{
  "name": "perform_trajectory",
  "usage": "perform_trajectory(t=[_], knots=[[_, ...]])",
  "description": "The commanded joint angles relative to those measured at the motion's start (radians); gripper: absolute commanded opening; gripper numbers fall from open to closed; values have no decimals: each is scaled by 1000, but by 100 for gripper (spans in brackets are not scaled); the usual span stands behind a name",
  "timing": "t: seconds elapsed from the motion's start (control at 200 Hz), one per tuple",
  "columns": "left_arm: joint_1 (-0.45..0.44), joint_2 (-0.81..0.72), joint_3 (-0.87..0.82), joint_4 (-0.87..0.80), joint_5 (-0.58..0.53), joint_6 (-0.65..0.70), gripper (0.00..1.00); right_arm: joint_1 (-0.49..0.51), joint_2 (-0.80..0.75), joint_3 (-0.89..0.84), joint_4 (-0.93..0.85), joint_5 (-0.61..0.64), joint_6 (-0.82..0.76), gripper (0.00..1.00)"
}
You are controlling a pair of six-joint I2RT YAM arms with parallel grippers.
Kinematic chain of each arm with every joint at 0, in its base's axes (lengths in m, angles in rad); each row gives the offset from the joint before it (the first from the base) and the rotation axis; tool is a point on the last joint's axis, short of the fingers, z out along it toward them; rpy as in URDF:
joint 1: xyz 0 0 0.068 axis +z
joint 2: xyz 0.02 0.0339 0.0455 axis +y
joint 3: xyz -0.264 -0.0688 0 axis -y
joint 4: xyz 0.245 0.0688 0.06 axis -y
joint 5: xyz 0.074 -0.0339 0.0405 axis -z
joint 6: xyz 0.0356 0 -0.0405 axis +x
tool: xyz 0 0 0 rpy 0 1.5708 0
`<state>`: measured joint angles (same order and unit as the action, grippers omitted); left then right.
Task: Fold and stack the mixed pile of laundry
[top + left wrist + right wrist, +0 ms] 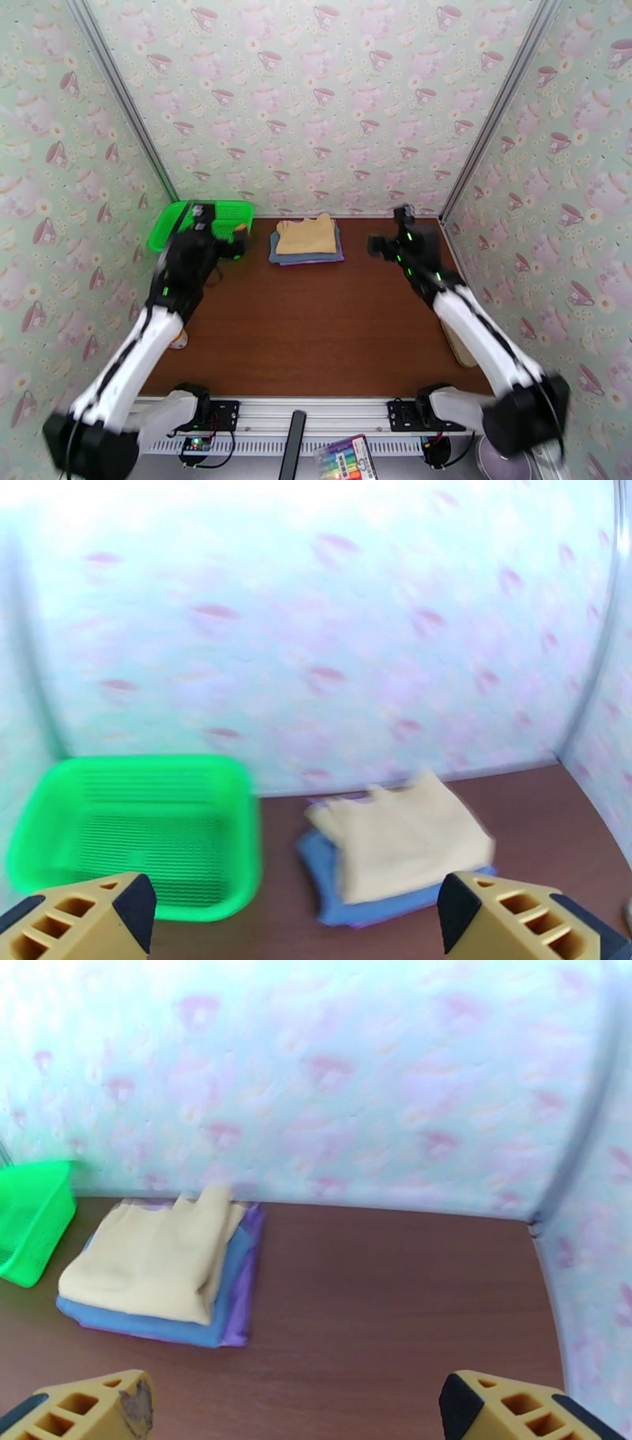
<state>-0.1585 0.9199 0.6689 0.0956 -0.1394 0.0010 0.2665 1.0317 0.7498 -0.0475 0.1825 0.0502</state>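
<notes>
Three folded garments are lying stacked far-centre on the counter. Left end effector and right end effector are hanging wide open, empty; a low sweep risks skewing them.

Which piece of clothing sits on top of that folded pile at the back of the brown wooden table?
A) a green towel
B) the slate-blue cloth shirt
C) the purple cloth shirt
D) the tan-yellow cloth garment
D: the tan-yellow cloth garment lies uppermost, with the slate-blue cloth shirt under it and the purple cloth shirt peeking out at the bottom.
</notes>
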Motion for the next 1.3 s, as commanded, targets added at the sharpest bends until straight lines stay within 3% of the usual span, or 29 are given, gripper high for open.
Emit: perform_trajectory(t=[0.0, 0.075, 0.185, 0.23, 0.356, 0.431, 0.496, 0.571, 0.621, 0.681, 1.107, 1.297], knots=[[25, -76, -302, 191, -99, 41, 100, -14, -88, -302, 312, 140, -48, 100], [28, -101, -441, 311, -213, 12, 99, -34, -117, -443, 474, 138, -80, 100], [68, 56, -518, 533, -220, 16, 100, -100, -29, -530, 658, 87, -55, 100], [81, 108, -480, 507, -140, 41, 100, -121, 35, -549, 756, 66, -52, 100], [102, 382, -471, 901, -65, 86, 100, -165, 247, -549, 1031, -39, -63, 100], [144, 521, -408, 928, 44, 44, 100, -192, 411, -514, 1140, -118, -61, 100], [136, 695, -385, 1098, 84, 81, 99, -211, 568, -468, 1255, -185, -56, 100], [135, 594, -333, 826, 85, 68, 100, -256, 497, -374, 937, -237, -34, 100], [135, 649, -326, 911, 88, 78, 100, -264, 525, -367, 985, -246, -15, 100], [137, 624, -304, 821, 91, 69, 100, -267, 514, -361, 953, -250, -17, 100], [132, 636, -308, 851, 73, 73, 100, -264, 516, -361, 955, -243, -20, 100], [132, 635, -309, 851, 73, 73, 100, -234, 518, -343, 920, -160, -27, 100]])
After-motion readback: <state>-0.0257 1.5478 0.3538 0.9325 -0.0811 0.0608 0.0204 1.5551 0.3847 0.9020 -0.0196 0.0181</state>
